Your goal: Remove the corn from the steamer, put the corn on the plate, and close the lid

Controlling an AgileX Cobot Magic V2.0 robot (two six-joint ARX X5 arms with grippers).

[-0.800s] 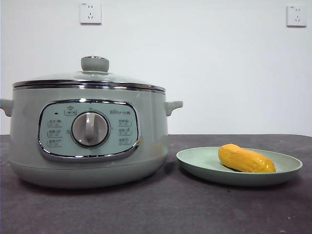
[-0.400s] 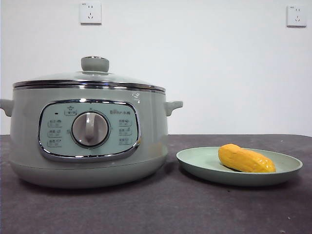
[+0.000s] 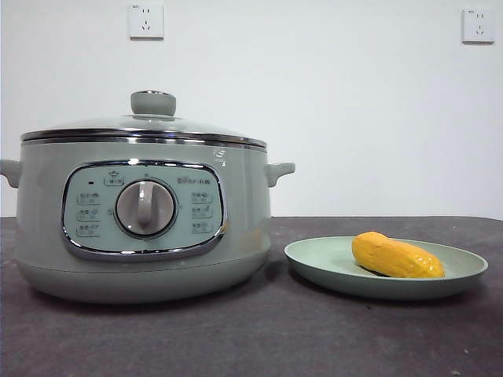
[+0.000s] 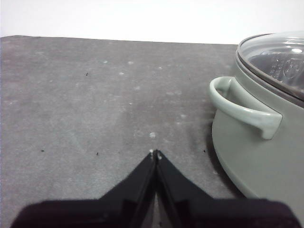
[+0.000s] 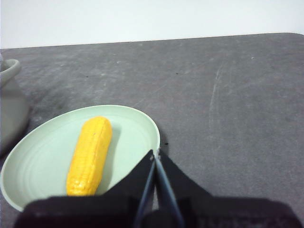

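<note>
I see the corn [image 3: 397, 256] lying on its side in the plate [image 3: 314, 263], which sits on the table [image 3: 251, 338] just beside the steamer [image 3: 141, 224]. The lid [image 3: 145, 126] rests on the steamer's chrome rim, knob up. My right gripper [image 5: 155, 153] hangs over the plate's edge near the corn, jaws clenched on nothing; my left gripper [image 4: 154, 154] (also clenched, empty) is over bare table beside the steamer's side handle [image 4: 242, 111].

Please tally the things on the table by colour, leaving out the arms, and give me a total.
Pale green: 3: the cooker, its lid (glass, green knob), and the plate.
Yellow-orange: 1: the corn, lying on the plate.
Total: 4.
</note>
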